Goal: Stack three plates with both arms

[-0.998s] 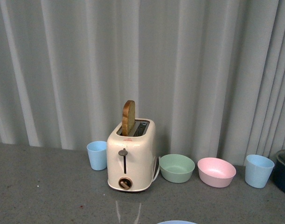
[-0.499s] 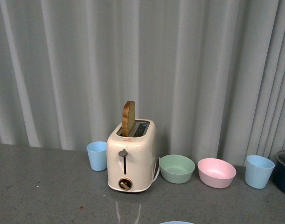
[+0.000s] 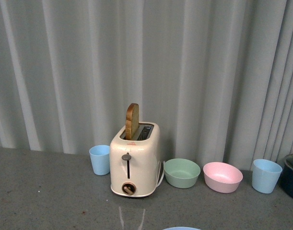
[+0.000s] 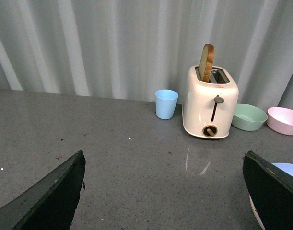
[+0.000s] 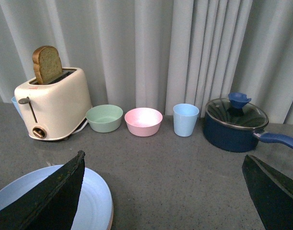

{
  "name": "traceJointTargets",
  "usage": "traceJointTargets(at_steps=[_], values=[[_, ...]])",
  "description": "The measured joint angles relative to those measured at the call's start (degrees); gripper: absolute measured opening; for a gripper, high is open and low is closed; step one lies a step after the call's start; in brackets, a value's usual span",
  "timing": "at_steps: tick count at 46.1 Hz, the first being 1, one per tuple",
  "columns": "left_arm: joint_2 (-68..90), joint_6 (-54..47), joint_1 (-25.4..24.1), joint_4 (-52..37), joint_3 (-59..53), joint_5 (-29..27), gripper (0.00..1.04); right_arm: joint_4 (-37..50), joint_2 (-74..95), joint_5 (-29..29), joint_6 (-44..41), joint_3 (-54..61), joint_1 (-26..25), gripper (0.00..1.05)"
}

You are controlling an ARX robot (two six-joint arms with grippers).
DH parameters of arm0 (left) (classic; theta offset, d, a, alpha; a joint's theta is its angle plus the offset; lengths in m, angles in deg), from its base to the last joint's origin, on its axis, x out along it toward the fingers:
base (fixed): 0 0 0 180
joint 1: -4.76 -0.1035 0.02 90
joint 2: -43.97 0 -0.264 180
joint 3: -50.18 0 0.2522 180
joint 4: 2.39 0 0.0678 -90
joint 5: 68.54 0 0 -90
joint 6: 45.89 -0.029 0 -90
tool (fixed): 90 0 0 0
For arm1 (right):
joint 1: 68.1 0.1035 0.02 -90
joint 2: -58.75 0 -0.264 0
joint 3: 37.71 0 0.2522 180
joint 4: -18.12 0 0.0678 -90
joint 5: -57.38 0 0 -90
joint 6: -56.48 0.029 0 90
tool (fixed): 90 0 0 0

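A light blue plate [image 5: 96, 201] lies on the grey table near the front, on top of a pink plate whose rim [image 5: 111, 216] just shows. The blue plate also shows as a sliver at the bottom edge of the front view [image 3: 181, 228] and beside one finger in the left wrist view [image 4: 286, 168]. A pale rim [image 4: 252, 207] shows under it there. I cannot make out a cream plate with certainty. My left gripper [image 4: 163, 154] is open and empty above bare table. My right gripper [image 5: 163, 155] is open and empty, one finger [image 5: 50, 196] over the blue plate.
A cream toaster [image 3: 134, 160] with a slice of bread stands at the back. A light blue cup [image 3: 99, 159] is to its left. A green bowl [image 3: 181, 172], pink bowl [image 3: 222, 177] and second blue cup [image 3: 266, 176] are to its right. A dark blue lidded pot [image 5: 236, 124] stands far right.
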Motion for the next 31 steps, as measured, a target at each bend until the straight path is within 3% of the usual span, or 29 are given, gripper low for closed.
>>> traceJointTargets(at_steps=[31], values=[[0.0, 0.0, 0.0, 0.0, 0.0, 0.0, 0.98, 0.0, 0.0, 0.0, 0.0, 0.0, 0.0, 0.97]])
